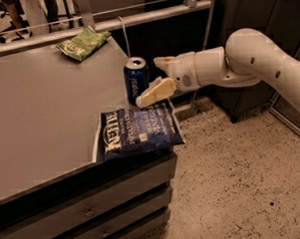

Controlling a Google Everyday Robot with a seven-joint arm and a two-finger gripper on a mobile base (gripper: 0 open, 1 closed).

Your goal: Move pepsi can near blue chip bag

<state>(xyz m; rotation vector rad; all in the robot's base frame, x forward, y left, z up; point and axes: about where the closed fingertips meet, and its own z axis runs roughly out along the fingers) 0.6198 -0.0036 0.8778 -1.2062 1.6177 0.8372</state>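
The pepsi can (pixel 137 80) stands upright on the grey table (pixel 45 111) near its right edge. The blue chip bag (pixel 139 132) lies flat just in front of the can, almost touching it, and overhangs the table's front right corner. My gripper (pixel 157 77) is just right of the can, open and empty. Its lower finger (pixel 154 92) sits by the can's base above the bag, and its upper finger (pixel 162 61) is just right of the can's top. The white arm (pixel 247 57) reaches in from the right.
A green chip bag (pixel 83 43) lies at the table's far edge. Drawers (pixel 89 214) front the table below. A rail (pixel 135 15) runs behind the table and a dark cabinet (pixel 265 17) stands at the back right. Speckled floor (pixel 233 187) lies to the right.
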